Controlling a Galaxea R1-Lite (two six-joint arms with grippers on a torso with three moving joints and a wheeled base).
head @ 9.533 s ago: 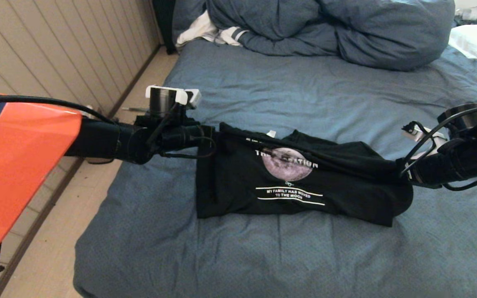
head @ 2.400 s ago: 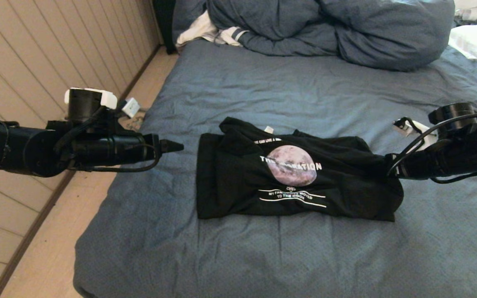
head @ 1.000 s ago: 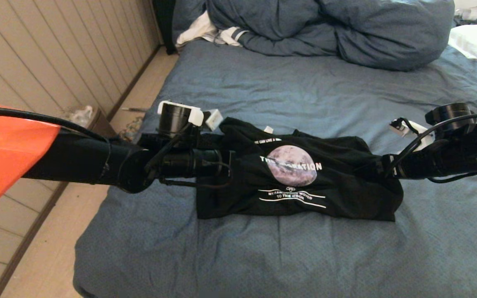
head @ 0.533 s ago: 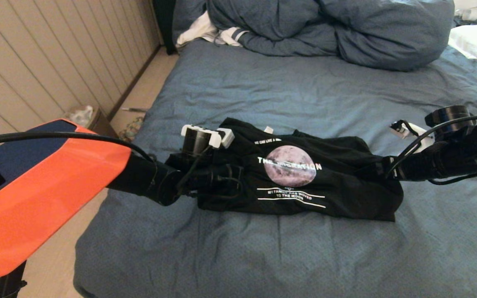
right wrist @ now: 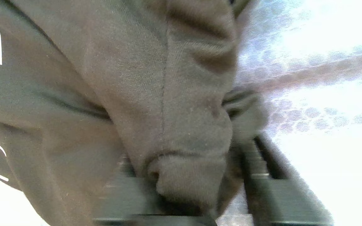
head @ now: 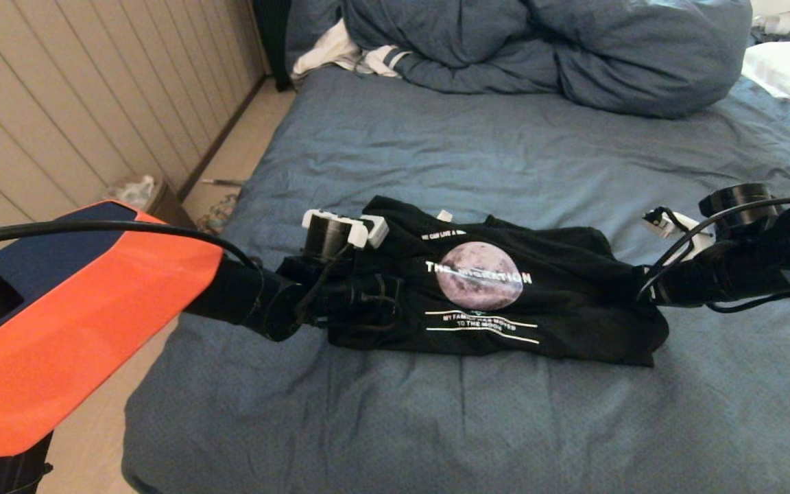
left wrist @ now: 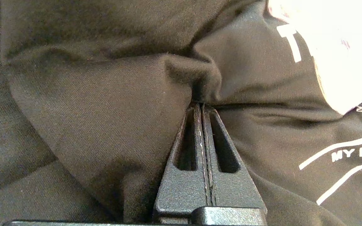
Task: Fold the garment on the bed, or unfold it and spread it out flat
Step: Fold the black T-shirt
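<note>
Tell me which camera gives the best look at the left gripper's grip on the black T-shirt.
The left wrist view: the left gripper has its fingers pressed together, pinching a fold of the garment. The head view shows that gripper only as a dark shape at the shirt's left end. The right wrist view does not show it.

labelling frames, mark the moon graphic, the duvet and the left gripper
moon graphic (head: 479, 276), head view, centre of the disc
duvet (head: 573, 48), head view, middle of the bunched heap
left gripper (left wrist: 201, 106), left wrist view, closed fingertips pinching fabric
</note>
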